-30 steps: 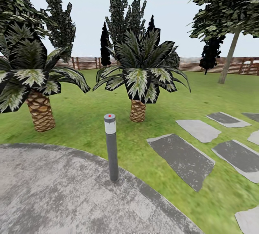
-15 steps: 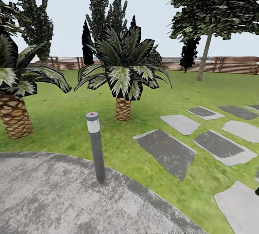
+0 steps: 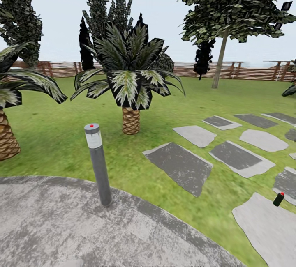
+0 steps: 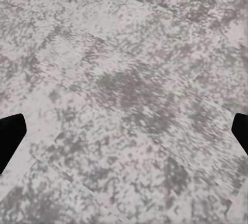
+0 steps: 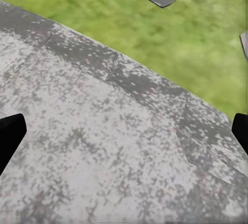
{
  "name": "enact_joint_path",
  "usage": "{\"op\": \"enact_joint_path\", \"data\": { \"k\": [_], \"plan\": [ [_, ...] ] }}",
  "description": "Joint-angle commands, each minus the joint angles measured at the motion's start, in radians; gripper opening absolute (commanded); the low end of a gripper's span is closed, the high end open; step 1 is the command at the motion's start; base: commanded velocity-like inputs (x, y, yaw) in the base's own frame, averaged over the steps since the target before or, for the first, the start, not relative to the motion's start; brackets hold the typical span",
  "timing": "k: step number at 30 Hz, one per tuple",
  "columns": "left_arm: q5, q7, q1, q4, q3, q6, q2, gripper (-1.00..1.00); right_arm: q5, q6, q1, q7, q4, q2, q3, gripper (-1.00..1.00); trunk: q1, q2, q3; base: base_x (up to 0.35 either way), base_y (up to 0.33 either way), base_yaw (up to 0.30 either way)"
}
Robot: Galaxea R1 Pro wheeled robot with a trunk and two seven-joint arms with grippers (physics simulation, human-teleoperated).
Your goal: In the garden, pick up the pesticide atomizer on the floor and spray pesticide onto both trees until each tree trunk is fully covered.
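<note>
The pesticide atomizer (image 3: 279, 199) stands at about four o'clock in the head view, on the far edge of a pale stepping stone (image 3: 179, 166), probably left there as the item to fetch. A tree (image 3: 219, 59) with a pale trunk rises at one o'clock by the fence (image 3: 246, 72). Both wrist views look down on paving (image 4: 124, 100); both jaws are spread wide, holding nothing. No writing is legible; the grey bollard (image 3: 98, 164) has a blank white band.

This is a garden: a green lawn (image 3: 61, 135) ringed by a reddish-brown slatted wooden fence (image 3: 255, 71), with short scaly-trunked palms (image 3: 130, 90), dark conifers (image 3: 102, 16) and a leafy tree (image 3: 230, 8) (its trunk thin and pale). Flat stepping stones (image 3: 179, 166) cross the grass beside a grey paved circle (image 3: 82, 226) with a bollard light (image 3: 98, 164).
</note>
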Motion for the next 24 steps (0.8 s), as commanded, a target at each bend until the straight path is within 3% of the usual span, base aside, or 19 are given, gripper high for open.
{"op": "enact_joint_path", "data": {
  "k": [1, 16, 24],
  "plan": [
    [0.004, 0.001, 0.000, 0.000, 0.000, -0.003, 0.000, 1.00, 0.000, -0.003, -0.001, -0.003, 0.001, 0.000, 0.001, 1.00, 0.000, -0.001, -0.003, 0.000, 0.000, -0.128],
    [0.002, 0.007, 0.000, 0.000, 0.000, -0.003, 0.000, 1.00, 0.000, -0.003, -0.001, -0.003, 0.002, 0.000, 0.001, 1.00, 0.000, -0.001, -0.025, 0.000, -0.001, -0.127],
    [-0.001, 0.007, 0.000, 0.000, -0.002, -0.003, -0.001, 1.00, 0.005, -0.004, -0.001, 0.000, 0.005, 0.000, 0.007, 1.00, 0.000, -0.001, -0.029, 0.000, -0.211, -0.036]
  ]
}}
